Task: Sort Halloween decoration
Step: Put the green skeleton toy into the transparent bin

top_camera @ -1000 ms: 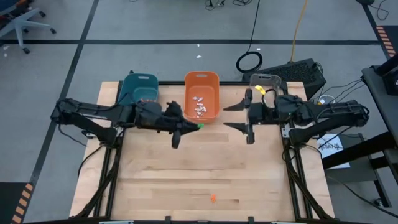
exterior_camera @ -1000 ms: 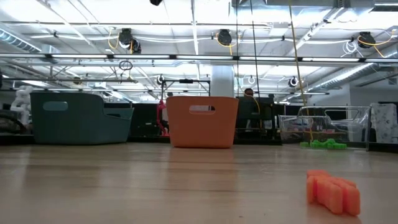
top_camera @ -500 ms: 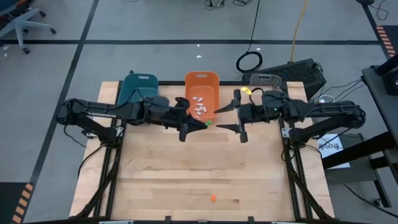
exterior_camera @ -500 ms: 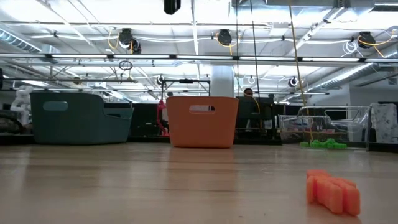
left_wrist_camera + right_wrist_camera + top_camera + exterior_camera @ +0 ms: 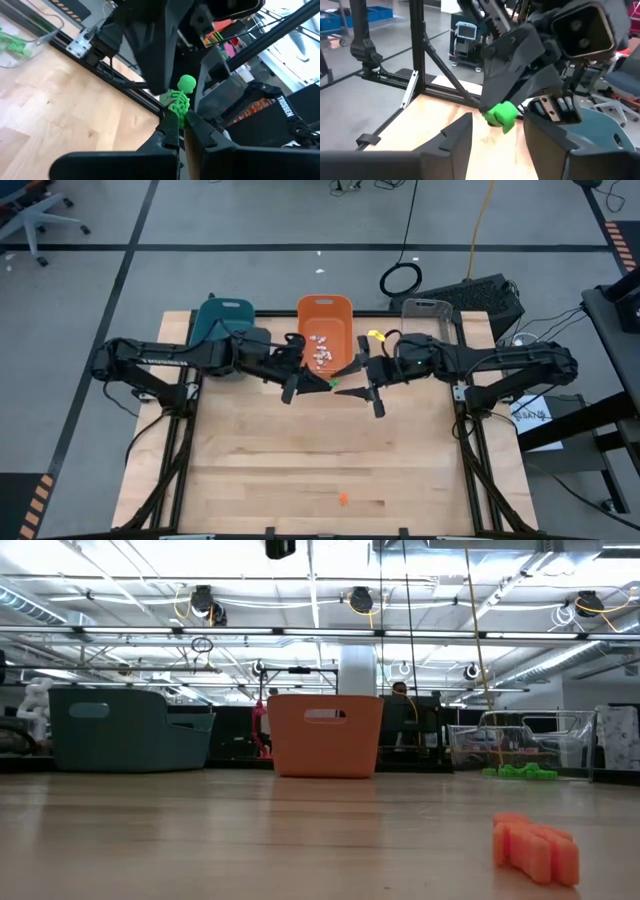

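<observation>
A tiny green skeleton trinket hangs in the air in front of the orange bin, in my left gripper, which is shut on it. In the left wrist view the skeleton stands up from my left gripper. My right gripper is open, close on the skeleton's right. In its wrist view the skeleton sits just ahead of my right gripper; its fingers touch nothing. One orange trinket lies on the table near the near edge, also in the low view. My left gripper pinches the green skeleton by its lower body between its two fingertips. It reaches level from the table's left. The skeleton is lifted clear of the table, and its head sticks out past the fingertips toward the right gripper.
Three bins stand along the far edge: teal, orange with white trinkets inside, and clear with green trinkets. Bare wood spreads between the arms and the near edge.
My right gripper has moved toward the table's left, closing on the left gripper and the skeleton, and has stayed open. My left gripper has carried the skeleton a little toward the right, still shut on it.
</observation>
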Robot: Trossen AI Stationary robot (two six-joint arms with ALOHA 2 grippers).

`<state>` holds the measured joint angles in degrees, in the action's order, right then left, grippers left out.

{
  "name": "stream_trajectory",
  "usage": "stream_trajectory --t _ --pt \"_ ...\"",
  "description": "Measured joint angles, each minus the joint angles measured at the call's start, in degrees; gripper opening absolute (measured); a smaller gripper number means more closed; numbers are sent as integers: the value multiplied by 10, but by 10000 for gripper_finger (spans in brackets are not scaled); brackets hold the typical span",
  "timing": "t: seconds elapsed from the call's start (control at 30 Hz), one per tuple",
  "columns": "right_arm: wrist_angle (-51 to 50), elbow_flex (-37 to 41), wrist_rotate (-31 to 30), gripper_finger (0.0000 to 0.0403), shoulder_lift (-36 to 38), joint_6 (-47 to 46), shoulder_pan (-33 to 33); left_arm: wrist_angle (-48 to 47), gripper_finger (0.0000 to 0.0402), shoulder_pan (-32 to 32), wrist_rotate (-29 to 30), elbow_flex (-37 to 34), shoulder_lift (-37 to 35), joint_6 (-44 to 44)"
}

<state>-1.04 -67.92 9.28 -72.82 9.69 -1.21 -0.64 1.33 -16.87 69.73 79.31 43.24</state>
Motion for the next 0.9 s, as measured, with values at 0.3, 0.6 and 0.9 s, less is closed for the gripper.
stream_trajectory --t 0.3,0.6,0.9 --pt "21 0 0 101 -3 -9 0 -5 1 3 -36 0 0 15" --pt "21 0 6 57 -3 -17 -2 -5 1 3 -36 0 0 15" --pt "17 0 28 18 -3 -30 -4 -5 2 2 -37 0 0 21"
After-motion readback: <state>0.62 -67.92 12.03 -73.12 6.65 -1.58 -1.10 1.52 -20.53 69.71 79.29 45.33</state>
